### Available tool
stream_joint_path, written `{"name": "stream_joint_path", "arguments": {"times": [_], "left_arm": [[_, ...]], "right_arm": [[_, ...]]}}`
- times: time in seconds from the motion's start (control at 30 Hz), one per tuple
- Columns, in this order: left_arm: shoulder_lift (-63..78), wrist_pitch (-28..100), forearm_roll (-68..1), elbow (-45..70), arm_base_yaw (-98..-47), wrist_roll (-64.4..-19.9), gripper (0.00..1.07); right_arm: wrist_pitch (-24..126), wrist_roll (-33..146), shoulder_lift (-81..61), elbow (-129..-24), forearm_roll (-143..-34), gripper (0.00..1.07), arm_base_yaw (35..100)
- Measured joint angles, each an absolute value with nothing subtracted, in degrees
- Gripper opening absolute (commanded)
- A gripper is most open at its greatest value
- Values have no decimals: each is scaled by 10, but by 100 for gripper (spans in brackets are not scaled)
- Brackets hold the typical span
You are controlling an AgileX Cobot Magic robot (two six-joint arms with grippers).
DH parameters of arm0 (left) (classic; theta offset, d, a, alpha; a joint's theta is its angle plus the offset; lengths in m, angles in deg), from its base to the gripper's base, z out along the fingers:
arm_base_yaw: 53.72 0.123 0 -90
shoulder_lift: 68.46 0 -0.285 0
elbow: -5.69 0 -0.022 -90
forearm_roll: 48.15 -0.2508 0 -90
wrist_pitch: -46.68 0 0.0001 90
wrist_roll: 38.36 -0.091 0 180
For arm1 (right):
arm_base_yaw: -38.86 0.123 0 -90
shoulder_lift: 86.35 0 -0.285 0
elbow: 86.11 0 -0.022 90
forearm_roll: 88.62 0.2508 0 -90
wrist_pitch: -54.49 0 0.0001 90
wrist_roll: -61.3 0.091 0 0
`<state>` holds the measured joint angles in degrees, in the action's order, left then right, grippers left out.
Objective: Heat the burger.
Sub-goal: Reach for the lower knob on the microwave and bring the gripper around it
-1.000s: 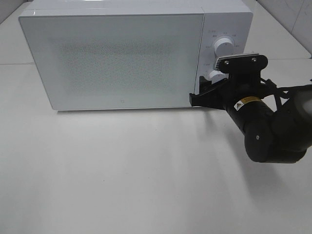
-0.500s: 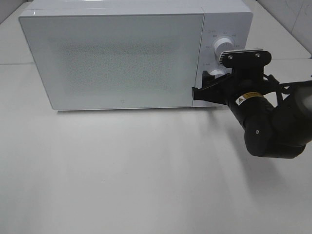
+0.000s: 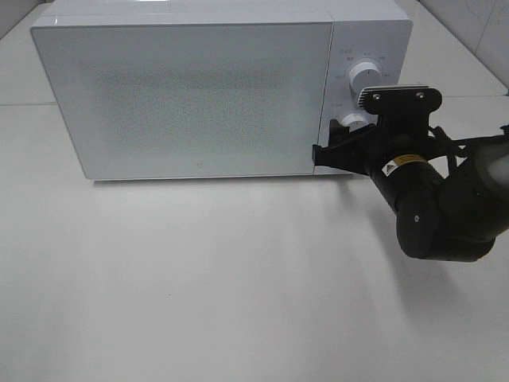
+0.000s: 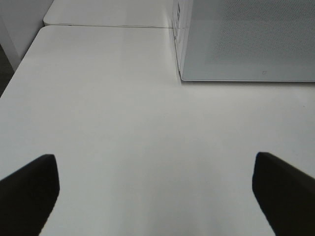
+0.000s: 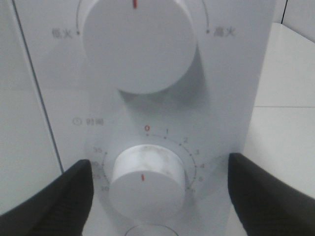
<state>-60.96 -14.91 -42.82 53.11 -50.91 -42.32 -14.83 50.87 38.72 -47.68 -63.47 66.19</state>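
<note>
The burger is out of view. The white microwave [image 3: 191,95] stands at the back of the table with its door shut. My right gripper [image 3: 343,142] is open at the control panel, and its fingers [image 5: 54,196] flank the lower timer knob [image 5: 147,179] without touching it. The knob's red mark points up at the 0. That knob also shows in the exterior view [image 3: 354,120]. My left gripper [image 4: 157,196] is open and empty over the bare table, in front of the microwave's left corner [image 4: 179,73].
The upper power knob [image 5: 140,39] sits above the timer knob on the panel and also shows in the exterior view [image 3: 366,73]. The white table [image 3: 199,278] stretches in front of the microwave. A tiled wall [image 3: 477,24] rises at the back right.
My right gripper has shifted slightly to the right and closer to the control panel, around the timer knob. The microwave door stays shut.
</note>
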Motion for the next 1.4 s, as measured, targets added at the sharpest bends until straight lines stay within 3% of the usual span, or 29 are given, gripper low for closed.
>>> {"name": "stream_joint_path", "arguments": {"times": [0.27,0.43,0.5,0.57,0.6,0.7,0.77,0.8,0.87,1.17,1.4], "left_arm": [[-610,-149,-428,531,-509,-423,101],[-610,-149,-428,531,-509,-423,101],[-610,-149,-428,531,-509,-423,101],[-610,-149,-428,531,-509,-423,101],[-610,-149,-428,531,-509,-423,101],[-610,-149,-428,531,-509,-423,101],[-610,-149,-428,531,-509,-423,101],[-610,-149,-428,531,-509,-423,101],[-610,-149,-428,531,-509,-423,101],[-610,-149,-429,531,-509,-423,101],[-610,-149,-429,531,-509,-423,101]], "right_arm": [[-147,510,391,-477,-637,76,662],[-147,510,391,-477,-637,69,662],[-147,515,391,-477,-638,56,662],[-147,516,391,-477,-639,51,662],[-147,518,391,-479,-644,41,662],[-147,518,391,-479,-649,37,662],[-146,524,391,-479,-651,16,662],[-146,524,391,-479,-651,16,662],[-146,525,391,-479,-651,6,662],[-146,584,391,-479,-654,5,662],[-147,888,391,-479,-658,7,662]]}}
